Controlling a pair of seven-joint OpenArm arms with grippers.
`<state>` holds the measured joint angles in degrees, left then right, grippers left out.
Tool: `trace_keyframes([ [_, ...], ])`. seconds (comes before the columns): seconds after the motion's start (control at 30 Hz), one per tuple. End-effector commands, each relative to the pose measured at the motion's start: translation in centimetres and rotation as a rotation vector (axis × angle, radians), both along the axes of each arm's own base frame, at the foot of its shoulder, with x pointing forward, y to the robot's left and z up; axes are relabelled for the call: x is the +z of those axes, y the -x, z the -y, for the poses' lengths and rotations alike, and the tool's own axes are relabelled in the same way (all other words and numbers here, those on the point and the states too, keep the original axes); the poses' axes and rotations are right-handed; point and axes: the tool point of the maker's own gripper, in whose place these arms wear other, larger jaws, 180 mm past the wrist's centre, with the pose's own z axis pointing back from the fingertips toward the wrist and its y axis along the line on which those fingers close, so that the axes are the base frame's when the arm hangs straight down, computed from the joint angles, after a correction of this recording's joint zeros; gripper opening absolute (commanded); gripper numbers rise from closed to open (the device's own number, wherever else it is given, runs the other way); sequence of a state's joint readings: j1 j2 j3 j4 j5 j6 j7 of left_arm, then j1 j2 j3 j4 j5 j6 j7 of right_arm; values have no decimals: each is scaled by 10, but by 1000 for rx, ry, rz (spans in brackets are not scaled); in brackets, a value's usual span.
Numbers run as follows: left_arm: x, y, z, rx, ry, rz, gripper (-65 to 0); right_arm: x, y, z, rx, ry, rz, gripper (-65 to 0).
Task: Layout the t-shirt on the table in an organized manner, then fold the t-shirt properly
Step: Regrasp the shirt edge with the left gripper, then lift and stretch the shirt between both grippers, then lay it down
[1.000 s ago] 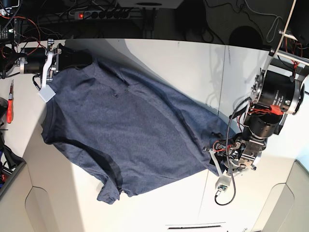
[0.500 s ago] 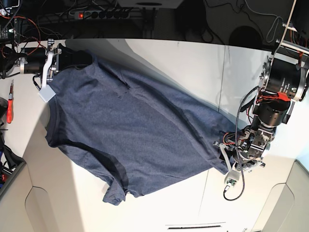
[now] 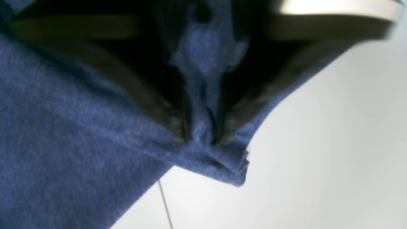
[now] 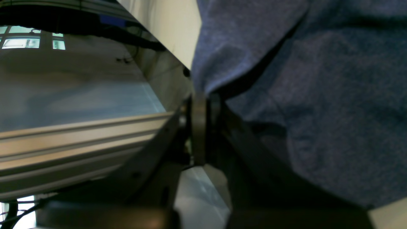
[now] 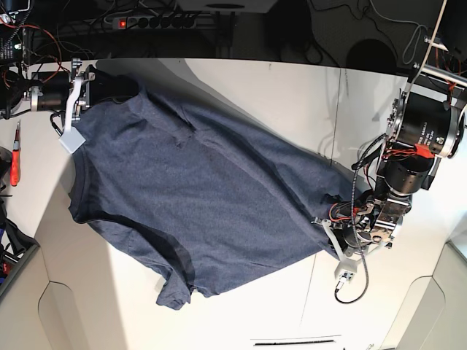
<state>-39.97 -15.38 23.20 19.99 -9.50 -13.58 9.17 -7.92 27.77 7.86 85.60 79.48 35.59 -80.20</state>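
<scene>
The dark navy t-shirt point(image 5: 197, 189) hangs stretched between my two grippers over the white table point(image 5: 292, 95), plain side showing and no lettering visible. My left gripper point(image 5: 337, 237), at the right of the base view, is closing on a bunched corner of the t-shirt point(image 3: 210, 159); the left wrist view shows the left gripper point(image 3: 200, 135) closing on the fabric just above the table. My right gripper point(image 5: 93, 89), at the far left table edge, is shut on the other end. In the right wrist view the right gripper point(image 4: 200, 98) grips the t-shirt point(image 4: 318, 95). One sleeve point(image 5: 175, 292) droops toward the front.
A thin dark seam point(image 5: 337, 117) crosses the table on the right. A power strip point(image 5: 149, 22) and cables lie behind the far edge. A red screwdriver point(image 5: 14, 164) lies off the left side. Bare white table surface point(image 5: 255, 313) runs along the front.
My left gripper shifted to the right with the shirt corner, then eased back slightly. The shirt and its drooping sleeve slid a little right. The right gripper held still.
</scene>
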Motion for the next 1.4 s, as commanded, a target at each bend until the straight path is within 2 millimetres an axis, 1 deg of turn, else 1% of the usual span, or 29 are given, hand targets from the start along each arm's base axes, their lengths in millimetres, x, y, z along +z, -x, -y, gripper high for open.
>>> trace_keyframes([
  [0.0, 18, -15, -7, 9, -12, 49, -594, 8, -7, 3, -2, -6, 33, -650],
  [0.03, 18, -15, -9, 19, -19, 50, -640, 8, -7, 3, -2, -6, 33, -650],
  [0.07, 18, -16, -12, 29, -27, 54, -650, 8, -7, 3, -2, -6, 33, -650],
  [0.2, 28, -24, -15, 45, -39, 107, -650, 8, -7, 3, -2, -6, 33, -650],
  [0.27, 41, -31, -16, 36, -42, 143, -650, 8, -7, 3, -2, -5, 33, -650],
  [0.4, 77, -48, -22, 45, -28, 203, -650, 8, -7, 4, -1, -3, 33, -650],
  [0.5, 102, -56, -23, 52, -5, 229, -650, 7, -7, 4, 0, 4, 32, -650],
  [0.6, 115, -58, -20, 45, -7, 211, -650, 6, -6, 5, 1, 8, 31, -650],
  [0.73, 127, -53, -16, -2, -7, 158, -650, 6, -7, 5, 1, 9, 31, -650],
  [0.83, 138, -44, -15, -20, 68, 100, -650, 6, -7, 5, 1, 9, 31, -650],
  [0.93, 151, -28, -5, -88, 192, 44, -650, 6, -6, 5, 1, 9, 31, -650],
  [1.07, 172, 7, 12, -197, 411, 2, -650, 6, -6, 5, 1, 10, 31, -650],
  [1.13, 179, 26, 12, -226, 487, -8, -650, 6, -6, 5, 1, 9, 31, -650],
  [1.23, 179, 48, -4, -207, 520, 18, -650, 7, -7, 6, -3, 11, 33, -650],
  [1.37, 169, 74, -32, -129, 531, 36, -650, 10, -13, 15, -34, 20, 50, -650],
])
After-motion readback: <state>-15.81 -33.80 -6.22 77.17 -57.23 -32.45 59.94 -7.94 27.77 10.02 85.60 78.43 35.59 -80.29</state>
